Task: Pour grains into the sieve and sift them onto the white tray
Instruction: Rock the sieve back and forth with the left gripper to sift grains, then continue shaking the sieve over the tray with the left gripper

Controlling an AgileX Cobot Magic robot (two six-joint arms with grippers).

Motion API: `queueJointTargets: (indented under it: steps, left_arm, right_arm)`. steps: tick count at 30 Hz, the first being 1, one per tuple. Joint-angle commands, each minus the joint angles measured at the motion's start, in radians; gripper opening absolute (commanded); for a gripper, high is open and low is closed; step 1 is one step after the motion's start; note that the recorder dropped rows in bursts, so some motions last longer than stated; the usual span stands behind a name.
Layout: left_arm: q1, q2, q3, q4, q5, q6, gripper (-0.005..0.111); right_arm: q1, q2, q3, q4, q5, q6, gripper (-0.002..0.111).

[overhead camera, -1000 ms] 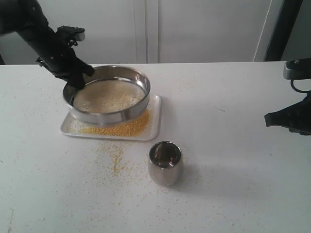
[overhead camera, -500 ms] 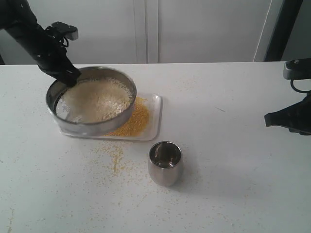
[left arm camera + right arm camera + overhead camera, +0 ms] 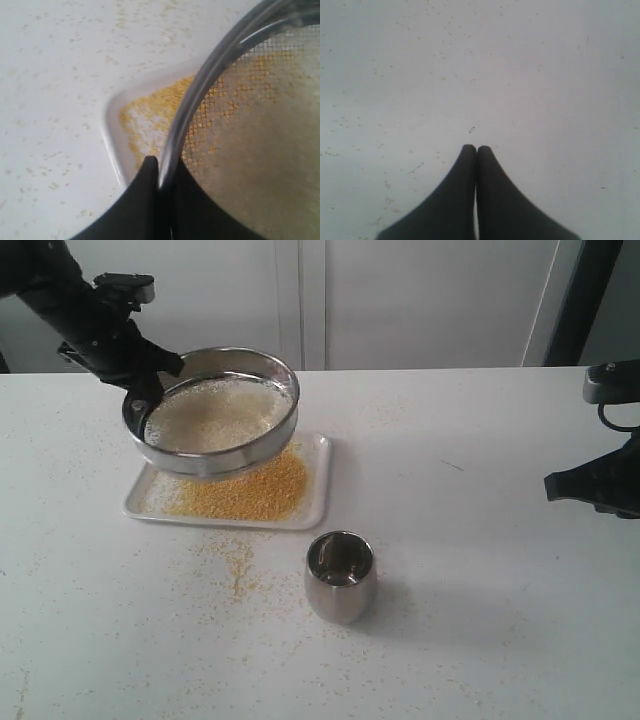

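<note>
- The steel cup [image 3: 340, 575] stands upright on the table [image 3: 480, 620], just in front of the white tray [image 3: 317, 485], by its near right corner. It looks empty, so I think the pouring is done. A low, wide swing of the sieve could knock it over.
- Spilled grains [image 3: 238, 565] lie on the table just in front of the tray. This shows that grains can miss the tray.
- The yellow heap [image 3: 250, 495] lies on the tray, mostly on its near side. It sits close to the low rim, so more grains could roll over it.
- The right claw [image 3: 590, 485] is well off to the right of the tray. It is shut tight with nothing in it, so it should cause no trouble.
- The sieve [image 3: 225, 462] hangs in the air over the far left part of the tray, not touching it, with pale grains [image 3: 215, 415] inside. Its far side seems to reach past the tray, so grains falling there would land on the table.
- The left claw [image 3: 150, 398], over the tray's far left side, is pinched narrow on the sieve's thin wall. That is a small grip on a wide thing. A hard shake could make it slip or tip, and pale grains would fall on the yellow heap.
</note>
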Motion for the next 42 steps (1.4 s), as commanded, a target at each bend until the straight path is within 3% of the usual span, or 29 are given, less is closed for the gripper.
queueJointTargets:
  steps: [1,2,3,4,6,7,8,10,11,13,14,16,18,19,20,21,22,23,25,27,28,29,32,33,34,36,37,38,42]
  left_arm:
    - [-0.007,-0.023,-0.004,-0.264,0.118,0.369,0.000]
    - [-0.007,-0.023,-0.004,-0.177,0.036,0.130,0.000]
    - [-0.007,-0.023,-0.004,-0.006,-0.018,-0.265,0.000]
    - [-0.010,-0.023,-0.004,0.024,-0.014,-0.257,0.000]
    - [-0.018,-0.023,-0.006,-0.219,0.145,0.399,0.000]
    - [-0.018,-0.023,-0.004,-0.283,0.178,0.511,0.000]
    - [-0.018,-0.023,-0.002,-0.241,0.088,0.342,0.000]
    - [-0.018,-0.023,-0.002,-0.021,-0.033,-0.210,0.000]
    - [-0.018,-0.023,-0.002,-0.013,-0.027,-0.188,0.000]
    - [-0.022,-0.023,-0.005,-0.313,0.120,0.431,0.000]
    - [-0.022,-0.023,-0.005,-0.338,0.136,0.516,0.000]
    - [-0.022,-0.023,-0.005,-0.147,-0.014,0.084,0.000]
    - [-0.022,-0.023,-0.005,0.062,-0.044,-0.287,0.000]
    - [-0.025,-0.023,-0.005,0.063,-0.036,-0.266,0.000]
    - [-0.034,-0.023,-0.005,-0.027,0.000,-0.023,0.000]
    - [-0.038,-0.023,-0.005,-0.225,0.085,0.370,0.000]
    - [-0.038,-0.023,-0.005,-0.298,0.160,0.549,0.000]
    - [-0.038,-0.023,-0.005,-0.315,0.162,0.596,0.000]
    - [-0.038,-0.023,0.002,-0.135,0.000,0.245,0.000]
    - [-0.038,-0.023,0.002,0.131,-0.058,-0.300,0.000]
    - [-0.038,-0.023,0.002,0.172,-0.052,-0.363,0.000]
    - [-0.041,-0.023,0.002,0.138,-0.035,-0.233,0.000]
    - [-0.046,-0.023,0.002,-0.150,0.124,0.431,0.000]
    - [-0.046,-0.023,0.006,-0.164,0.119,0.455,0.000]
    - [-0.046,-0.023,0.016,-0.104,0.062,0.333,0.000]
    - [-0.046,-0.023,0.018,0.128,-0.031,-0.190,0.000]
    - [-0.046,-0.023,0.018,0.187,-0.031,-0.336,0.000]
    - [-0.046,-0.023,0.018,0.177,-0.023,-0.342,0.000]
    - [-0.046,-0.023,0.018,-0.298,0.187,0.565,0.000]
  right_arm:
    - [-0.005,-0.003,-0.005,-0.006,-0.007,0.000,0.000]
    - [-0.005,-0.003,-0.005,-0.006,-0.007,0.000,0.000]
    - [-0.005,-0.003,-0.005,-0.006,-0.007,0.000,0.000]
    - [-0.005,-0.003,-0.005,-0.006,-0.007,0.000,0.000]
    - [-0.005,-0.003,-0.005,-0.006,-0.007,0.000,0.000]
    - [-0.005,-0.003,-0.005,-0.006,-0.007,0.000,0.000]
    - [-0.005,-0.003,-0.005,-0.006,-0.007,0.000,0.000]
    - [-0.005,-0.003,-0.005,-0.006,-0.007,0.000,0.000]
    - [-0.005,-0.003,-0.005,-0.006,-0.007,0.000,0.000]
    - [-0.005,-0.003,-0.005,-0.006,-0.007,0.000,0.000]
    - [-0.005,-0.003,-0.005,-0.006,-0.010,0.000,0.000]
    - [-0.005,-0.003,-0.005,-0.006,-0.010,0.000,0.000]
    - [-0.005,-0.003,-0.005,-0.006,-0.010,0.000,0.000]
    - [-0.005,-0.003,-0.005,-0.006,-0.010,0.000,0.000]
    - [-0.005,-0.003,-0.005,-0.006,-0.010,0.000,0.000]
    - [-0.005,-0.003,-0.005,-0.006,-0.010,0.000,0.000]
    - [-0.005,-0.003,-0.005,-0.006,-0.010,0.000,0.000]
    - [-0.005,-0.003,-0.005,-0.006,-0.010,0.000,0.000]
    - [-0.005,-0.003,-0.005,-0.006,-0.008,0.000,0.000]
    - [-0.005,-0.003,-0.005,-0.006,-0.008,0.000,0.000]
    - [-0.005,-0.003,-0.005,-0.006,-0.008,0.000,0.000]
    - [-0.005,-0.003,-0.005,-0.006,-0.008,0.000,0.000]
    - [-0.005,-0.003,-0.005,-0.006,-0.008,0.000,0.000]
    - [-0.005,-0.003,-0.005,-0.006,-0.008,0.000,0.000]
    - [-0.005,-0.003,-0.005,-0.006,-0.008,0.000,0.000]
    - [-0.005,-0.003,-0.005,-0.006,-0.008,0.000,0.000]
    - [-0.005,-0.003,-0.005,-0.006,-0.010,0.000,0.000]
    - [-0.005,-0.003,-0.005,-0.006,-0.010,0.000,0.000]
    - [-0.005,-0.003,-0.005,-0.006,-0.010,0.000,0.000]
